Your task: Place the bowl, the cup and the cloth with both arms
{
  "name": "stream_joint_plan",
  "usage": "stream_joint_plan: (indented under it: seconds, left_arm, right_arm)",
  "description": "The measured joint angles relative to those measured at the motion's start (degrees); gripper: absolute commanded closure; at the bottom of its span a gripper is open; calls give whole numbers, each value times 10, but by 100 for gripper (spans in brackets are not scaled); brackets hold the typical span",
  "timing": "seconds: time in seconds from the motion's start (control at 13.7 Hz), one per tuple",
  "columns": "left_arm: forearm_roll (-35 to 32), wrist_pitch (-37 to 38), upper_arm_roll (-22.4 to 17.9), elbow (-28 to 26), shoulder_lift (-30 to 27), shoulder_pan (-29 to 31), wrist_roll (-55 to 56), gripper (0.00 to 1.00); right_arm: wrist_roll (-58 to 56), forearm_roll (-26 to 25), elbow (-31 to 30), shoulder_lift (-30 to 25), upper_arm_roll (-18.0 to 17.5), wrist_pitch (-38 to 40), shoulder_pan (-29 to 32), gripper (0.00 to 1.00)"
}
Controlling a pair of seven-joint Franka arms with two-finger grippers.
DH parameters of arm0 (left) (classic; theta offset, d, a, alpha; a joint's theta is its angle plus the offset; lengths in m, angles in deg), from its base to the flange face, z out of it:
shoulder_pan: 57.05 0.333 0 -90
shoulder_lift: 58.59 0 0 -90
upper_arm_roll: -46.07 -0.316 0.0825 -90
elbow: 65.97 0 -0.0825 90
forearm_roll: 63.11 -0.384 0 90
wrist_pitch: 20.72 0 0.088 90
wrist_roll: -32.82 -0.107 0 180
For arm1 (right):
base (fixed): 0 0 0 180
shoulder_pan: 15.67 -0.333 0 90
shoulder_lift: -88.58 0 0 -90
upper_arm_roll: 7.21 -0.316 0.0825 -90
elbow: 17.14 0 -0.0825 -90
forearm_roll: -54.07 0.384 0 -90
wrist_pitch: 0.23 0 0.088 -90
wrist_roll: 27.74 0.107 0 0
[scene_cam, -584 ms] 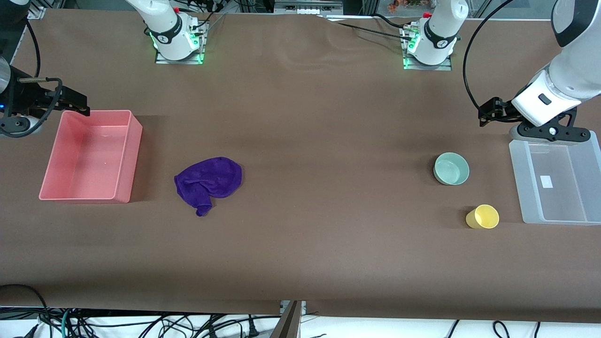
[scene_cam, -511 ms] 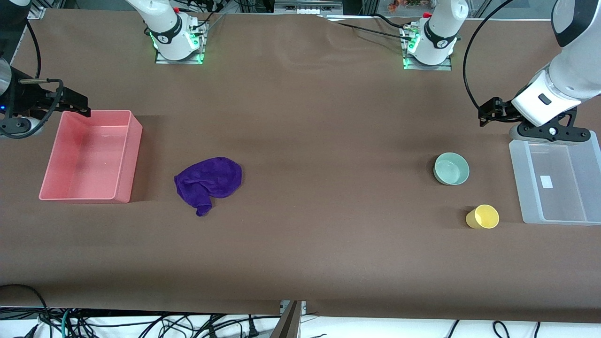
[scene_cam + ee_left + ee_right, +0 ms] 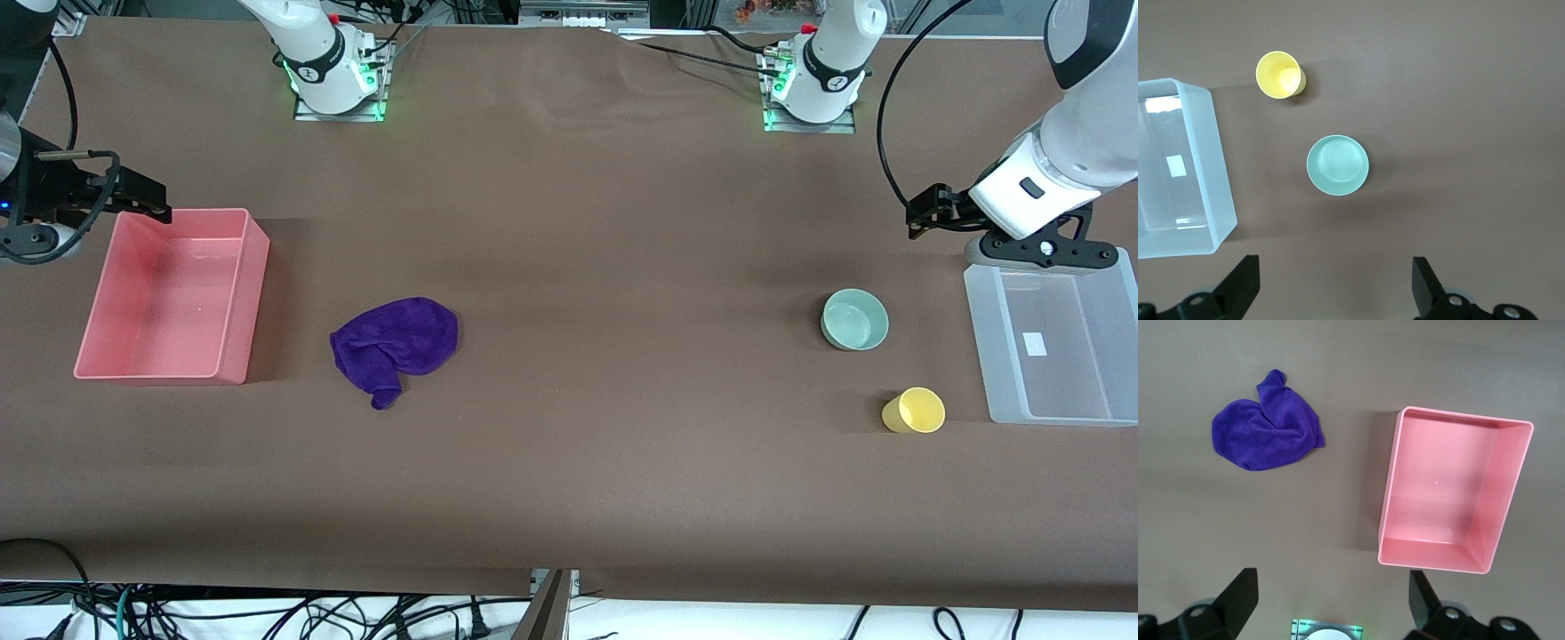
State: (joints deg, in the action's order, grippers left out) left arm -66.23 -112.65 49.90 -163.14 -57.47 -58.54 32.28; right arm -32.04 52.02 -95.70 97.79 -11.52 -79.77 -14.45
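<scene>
A pink bin [image 3: 171,298] sits open on the brown counter [image 3: 605,240] toward the right arm's end; a clear plastic bin [image 3: 1053,347] sits toward the left arm's end; cables [image 3: 222,613] trail below the counter's near edge.

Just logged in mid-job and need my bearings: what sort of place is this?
Probably a robotics lab bench: two arm bases bolted to a brown-covered table, loose cables on the floor along its nearest edge, and a pink bin and clear bin at its ends.
</scene>
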Motion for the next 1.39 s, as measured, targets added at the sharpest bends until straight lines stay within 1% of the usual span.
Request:
stream_joint_plan:
  seconds: [0.29, 0.36, 0.44, 0.51, 0.58, 0.66, 0.8, 0.88, 0.95, 1.02, 1.09, 1.17, 1.24, 1.31, 1.39]
  left_arm:
    - [0, 34, -2, -6, 11, 37, -4, 0]
    - [0, 34, -3, -13, 17, 46, -10, 0]
    - [0, 19, -3, -31, 23, 54, -11, 0]
    - [0, -22, -3, -62, 29, 62, -11, 0]
    - [0, -81, -3, -102, 34, 68, -11, 0]
    - [0, -146, -3, -148, 39, 74, -11, 0]
    - [0, -305, -3, -246, 50, 83, -11, 1]
    - [0, -385, -3, -294, 57, 86, -11, 3]
    - [0, -456, -3, -335, 69, 89, -11, 8]
    - [0, -503, -3, -357, 85, 90, -11, 9]
    - [0, -541, -3, -368, 105, 92, -11, 15]
    - [0, -573, -3, -371, 129, 96, -11, 37]
    - [0, -591, -3, -370, 153, 100, -11, 75]
    - [0, -602, -3, -369, 172, 102, -11, 100]
    - [0, -608, -3, -367, 184, 103, -11, 100]
  right_arm:
    - [0, 0, 0, 0, 0, -1, 0, 0]
    - [0, 0, 0, 0, 0, -1, 0, 0]
    - [0, 0, 0, 0, 0, -1, 0, 0]
    - [0, 0, -1, 1, 0, -3, 0, 0]
    - [0, 0, -6, 2, 0, -14, 0, 0]
    - [0, 0, -15, 3, 0, -25, -1, 0]
    - [0, -2, -40, 12, 0, -35, -3, 0]
    - [0, -3, -56, 17, 0, -44, -3, 0]
    - [0, -3, -79, 21, 0, -69, -3, 0]
    - [0, -3, -109, 25, 0, -110, -4, 0]
    - [0, -2, -148, 28, 0, -171, -5, 0]
    - [0, -1, -198, 34, -3, -251, -6, 0]
    - [0, -1, -248, 44, -8, -329, -8, 0]
    - [0, -1, -290, 60, -13, -395, -12, 0]
    - [1, -1, -318, 80, -16, -443, -19, 0]
